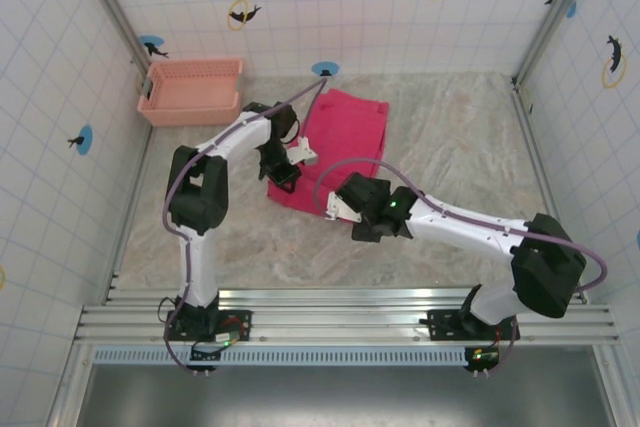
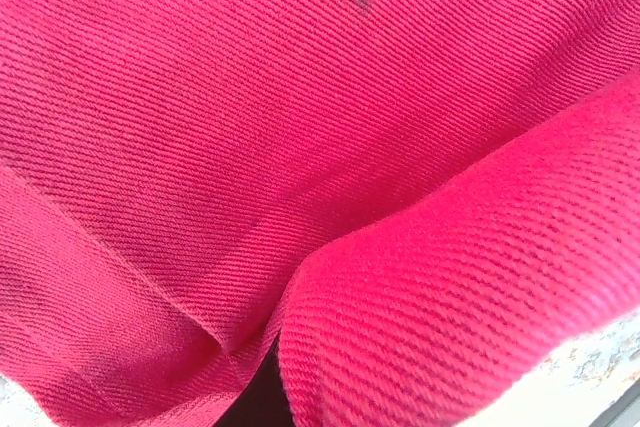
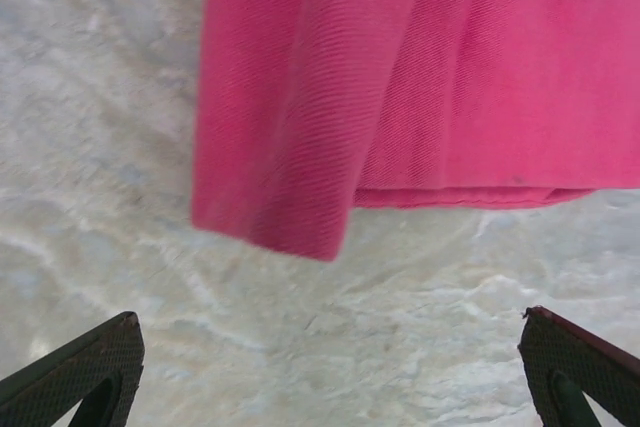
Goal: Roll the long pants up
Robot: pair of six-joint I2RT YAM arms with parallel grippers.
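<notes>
**Pants pinched at the left edge, right jaws spread wide**

At the far left corner of the table (image 1: pixel 450 147), a pale pink slotted basket (image 1: pixel 190 92) is being seen against the tiled wall (image 1: pixel 60 67), well apart from the cloth. To its right, the left gripper (image 1: pixel 283 174) is being pressed onto the near left edge of the long pants (image 1: pixel 345 132). Its jaws are being held closed. In the left wrist view the magenta cloth (image 2: pixel 300 147) is being drawn into a fold that runs down to the bottom middle of the picture. The gripper's own tips are being hidden there by the fabric, so the pants are being gripped at that spot.

The pants are being shown as a folded magenta block in the middle of the table. The far end is being pointed at the back wall and the near end is being flanked by the two grippers.

Further right, the right gripper (image 1: pixel 335 209) is being held just beside the near right corner of the pants. Its fingers (image 3: pixel 75 377) are being spread wide over bare marbled table. In the right wrist view the near edge of the pants (image 3: pixel 450 67) is being seen ahead of the tips and apart from them, with one fold reaching closer than the rest.
</notes>
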